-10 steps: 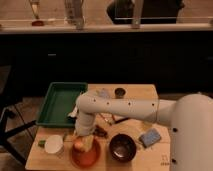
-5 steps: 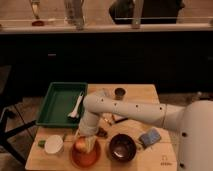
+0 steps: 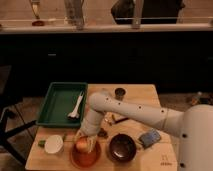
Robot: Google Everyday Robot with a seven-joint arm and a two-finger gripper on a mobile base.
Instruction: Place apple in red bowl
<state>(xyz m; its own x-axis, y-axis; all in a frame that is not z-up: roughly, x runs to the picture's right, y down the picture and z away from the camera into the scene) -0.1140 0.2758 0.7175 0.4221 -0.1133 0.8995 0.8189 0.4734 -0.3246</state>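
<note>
The apple (image 3: 80, 145), small, orange with a yellowish patch, sits at the back left of the red bowl (image 3: 86, 156), which stands at the front of the wooden table (image 3: 140, 97). My gripper (image 3: 85, 139) comes down from the white arm (image 3: 125, 111) and is right at the apple, over the bowl's back rim. It partly hides the apple's right side. Whether it grips the apple is unclear.
A dark brown bowl (image 3: 122, 147) stands right of the red bowl, and a white cup with a green handle (image 3: 52, 144) stands left of it. A green tray (image 3: 56, 102) holds a white utensil (image 3: 75, 107). A small dark cup (image 3: 119, 93), a grey-blue packet (image 3: 149, 137) and small dark items (image 3: 108, 119) lie around.
My gripper has turned a little. The gripper stays at the apple over the red bowl. The apple has not visibly moved.
</note>
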